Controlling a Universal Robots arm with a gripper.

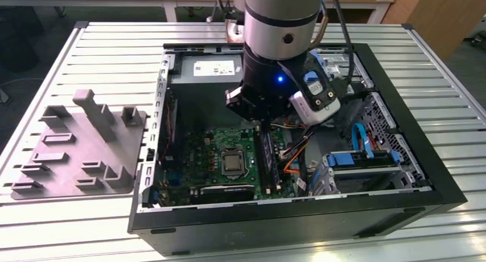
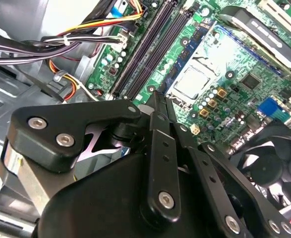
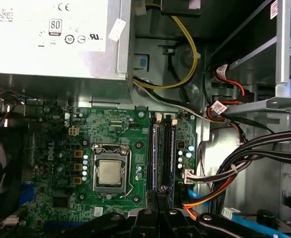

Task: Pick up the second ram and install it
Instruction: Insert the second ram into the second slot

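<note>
My gripper [image 1: 262, 124] hangs low inside the open computer case [image 1: 395, 208], right over the far end of the long black memory slots [image 1: 267, 155]. In both wrist views its fingers are shut, and I see nothing between them. The fingertips [image 2: 156, 100] hover above the green motherboard [image 2: 244, 59], over the far end of the slots [image 2: 150, 49]. In the first wrist view the gripper [image 3: 158, 194] sits at one end of the two parallel slots [image 3: 155, 148]. I cannot tell the second ram apart from the slot rails, so it may be seated there or hidden.
The silver processor socket [image 3: 109, 171] lies beside the slots. A black fan [image 2: 271, 153], the power supply [image 3: 51, 39] and cable bundles [image 3: 244, 158] crowd the case. A grey fixture plate [image 1: 83, 151] lies on the slatted table at the exterior view's left.
</note>
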